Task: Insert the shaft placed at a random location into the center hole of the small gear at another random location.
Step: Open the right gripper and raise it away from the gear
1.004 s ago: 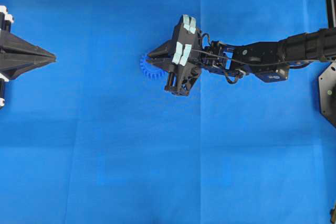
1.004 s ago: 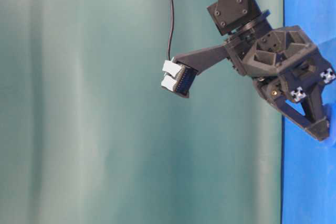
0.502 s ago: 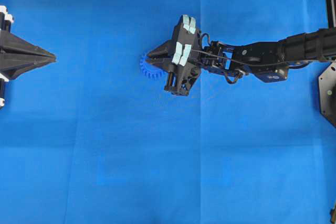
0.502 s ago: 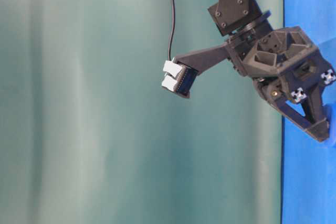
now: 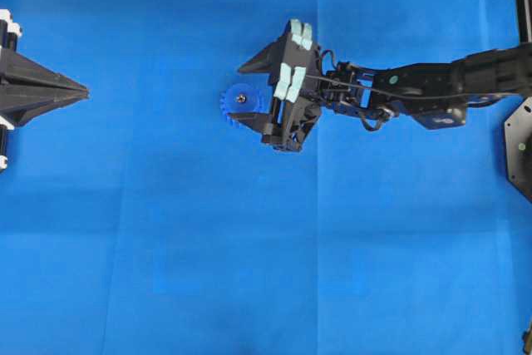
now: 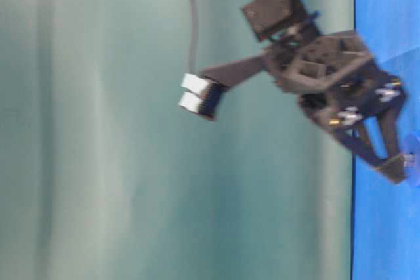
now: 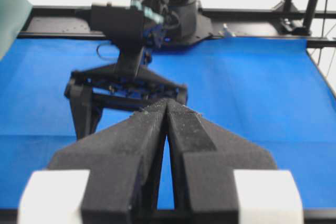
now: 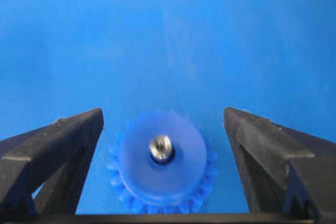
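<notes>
The small gear (image 5: 229, 106) lies flat on the blue cloth, just left of the middle. The shaft (image 5: 241, 98) stands in its center hole as a shiny dot on the hub. In the right wrist view the shaft (image 8: 160, 147) fills the hole of the gear (image 8: 184, 169), with only a dark ring around it. My right gripper (image 5: 246, 94) is open, its jaws spread to either side of the gear and touching nothing; it also shows in the right wrist view (image 8: 163, 114). My left gripper (image 5: 83, 89) is shut and empty at the far left, also seen in the left wrist view (image 7: 167, 103).
The blue cloth (image 5: 249, 247) covers the table. A black plate (image 5: 519, 147) sits at the right edge. In the blurred table-level view the right gripper (image 6: 394, 165) stands at the cloth, with a green wall behind it.
My right gripper has opened. Its jaws were shut over the gear, and now they are spread, uncovering the gear with the shaft in its hub. The left arm has not moved.
</notes>
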Controlling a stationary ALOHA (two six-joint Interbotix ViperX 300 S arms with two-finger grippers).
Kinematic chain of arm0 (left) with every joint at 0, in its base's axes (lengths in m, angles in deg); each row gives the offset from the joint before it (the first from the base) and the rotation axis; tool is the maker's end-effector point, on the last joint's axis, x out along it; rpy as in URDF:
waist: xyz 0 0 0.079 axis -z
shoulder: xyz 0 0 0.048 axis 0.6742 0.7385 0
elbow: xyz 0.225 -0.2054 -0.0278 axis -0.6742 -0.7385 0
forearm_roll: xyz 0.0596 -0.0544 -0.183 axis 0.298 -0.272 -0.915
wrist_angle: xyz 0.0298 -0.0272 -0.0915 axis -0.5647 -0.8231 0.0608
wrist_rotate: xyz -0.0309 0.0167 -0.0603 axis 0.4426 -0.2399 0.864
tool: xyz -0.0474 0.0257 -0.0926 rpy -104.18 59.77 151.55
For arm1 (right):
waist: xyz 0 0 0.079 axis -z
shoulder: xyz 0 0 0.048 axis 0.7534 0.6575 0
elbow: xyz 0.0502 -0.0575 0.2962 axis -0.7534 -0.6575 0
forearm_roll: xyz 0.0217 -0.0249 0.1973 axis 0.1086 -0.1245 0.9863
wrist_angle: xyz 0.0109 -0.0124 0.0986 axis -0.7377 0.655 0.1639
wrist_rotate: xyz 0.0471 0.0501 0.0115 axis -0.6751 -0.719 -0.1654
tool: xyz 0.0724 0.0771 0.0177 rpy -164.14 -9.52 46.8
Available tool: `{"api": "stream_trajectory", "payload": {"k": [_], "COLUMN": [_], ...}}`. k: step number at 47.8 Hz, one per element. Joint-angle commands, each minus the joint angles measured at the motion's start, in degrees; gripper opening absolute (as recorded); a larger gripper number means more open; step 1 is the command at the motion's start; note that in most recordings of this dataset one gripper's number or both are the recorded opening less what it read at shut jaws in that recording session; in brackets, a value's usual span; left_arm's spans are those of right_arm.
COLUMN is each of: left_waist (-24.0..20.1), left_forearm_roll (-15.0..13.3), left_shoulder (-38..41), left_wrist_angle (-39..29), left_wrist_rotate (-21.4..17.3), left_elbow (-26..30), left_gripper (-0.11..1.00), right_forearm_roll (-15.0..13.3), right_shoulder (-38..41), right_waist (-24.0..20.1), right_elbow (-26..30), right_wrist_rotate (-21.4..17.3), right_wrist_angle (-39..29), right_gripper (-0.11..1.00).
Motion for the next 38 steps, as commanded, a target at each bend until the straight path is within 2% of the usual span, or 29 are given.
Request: {"api": "stream_trajectory", "payload": {"k": [1,19,38], "left_waist": [0.09,0.09,0.09], "left_forearm_roll": [0.00,0.00,0.00], "left_shoulder": [0.18,0.18,0.18], "left_wrist_angle": [0.35,0.53,0.53], "left_wrist_rotate": [0.09,0.09,0.09], "left_elbow": [0.53,0.44,0.44], "left_gripper": [0.00,0.00,0.00], "right_forearm_roll": [0.09,-0.35,-0.35], "right_shoulder": [-4.04,-13.18,-15.56], "right_waist": [0.09,0.09,-0.09], "right_elbow": [0.09,-0.35,-2.29], "right_wrist_rotate": [0.09,0.44,0.26], "right_wrist_angle": [0.09,-6.77,-7.91], "right_gripper": [0.86,0.86,0.86]}}
